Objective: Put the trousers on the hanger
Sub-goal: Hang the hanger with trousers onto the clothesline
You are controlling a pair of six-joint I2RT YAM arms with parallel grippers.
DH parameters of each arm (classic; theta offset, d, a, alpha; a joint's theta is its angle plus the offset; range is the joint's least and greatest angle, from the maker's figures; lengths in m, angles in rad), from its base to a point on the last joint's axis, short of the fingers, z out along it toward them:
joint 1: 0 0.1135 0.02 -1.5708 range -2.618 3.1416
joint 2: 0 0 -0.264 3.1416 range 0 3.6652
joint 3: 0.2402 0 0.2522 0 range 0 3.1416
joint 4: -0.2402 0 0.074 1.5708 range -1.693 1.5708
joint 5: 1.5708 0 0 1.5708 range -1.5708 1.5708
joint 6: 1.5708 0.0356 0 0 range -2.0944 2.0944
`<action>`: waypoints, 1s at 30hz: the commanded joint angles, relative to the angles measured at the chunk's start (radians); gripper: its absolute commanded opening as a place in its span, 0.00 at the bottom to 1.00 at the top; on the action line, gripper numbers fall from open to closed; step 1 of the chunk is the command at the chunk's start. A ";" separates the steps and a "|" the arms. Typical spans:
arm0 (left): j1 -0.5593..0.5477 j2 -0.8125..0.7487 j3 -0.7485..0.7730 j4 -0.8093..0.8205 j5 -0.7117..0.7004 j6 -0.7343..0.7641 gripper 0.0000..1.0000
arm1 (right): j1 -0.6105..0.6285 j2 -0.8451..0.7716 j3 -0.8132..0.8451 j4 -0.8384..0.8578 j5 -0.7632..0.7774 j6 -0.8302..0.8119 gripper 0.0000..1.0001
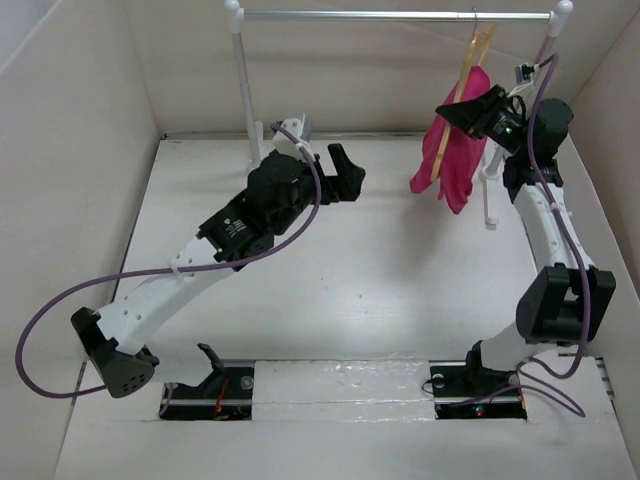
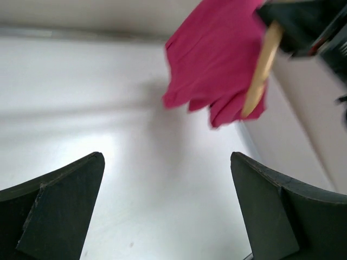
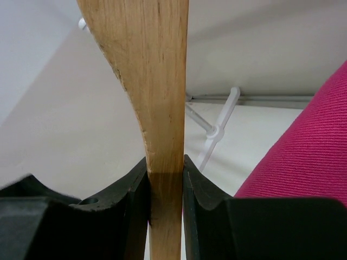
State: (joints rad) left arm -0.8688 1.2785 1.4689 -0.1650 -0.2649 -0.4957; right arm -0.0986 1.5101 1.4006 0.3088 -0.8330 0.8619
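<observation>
The light-tan wooden hanger (image 1: pixel 462 78) hangs by its hook from the grey rail at the back right, tilted. The magenta-pink trousers (image 1: pixel 455 160) are draped over it and hang folded below it, off the table. My right gripper (image 1: pixel 468 112) is shut on the hanger's wooden arm; in the right wrist view the wood (image 3: pixel 154 86) is pinched between both fingers, with the trousers (image 3: pixel 309 151) at the right. My left gripper (image 1: pixel 345 175) is open and empty above the table's middle back. Its wrist view shows the trousers (image 2: pixel 217 65) and hanger (image 2: pixel 260 70) ahead.
A white-posted rack with a grey metal rail (image 1: pixel 395 16) stands along the back; its left post (image 1: pixel 243 90) is just behind my left arm. White walls enclose the table (image 1: pixel 380 290) on the left, back and right.
</observation>
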 commanded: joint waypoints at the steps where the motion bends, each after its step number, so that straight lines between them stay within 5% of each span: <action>1: -0.001 -0.022 -0.085 -0.021 -0.014 -0.032 0.99 | -0.023 0.011 0.141 0.296 -0.043 0.045 0.00; 9: -0.001 -0.045 -0.219 -0.021 0.001 -0.063 0.99 | -0.062 0.206 0.241 0.550 -0.031 0.233 0.00; 24: -0.001 -0.018 -0.340 0.007 0.041 -0.093 0.99 | -0.170 0.351 0.236 0.696 0.054 0.390 0.00; 30: -0.001 -0.007 -0.371 0.031 0.079 -0.115 0.99 | -0.188 0.378 0.259 0.603 0.041 0.338 0.00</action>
State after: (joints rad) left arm -0.8684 1.2816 1.1076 -0.1913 -0.2127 -0.5919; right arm -0.2882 1.9305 1.5646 0.7475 -0.8173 1.2392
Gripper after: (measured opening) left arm 0.986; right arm 0.307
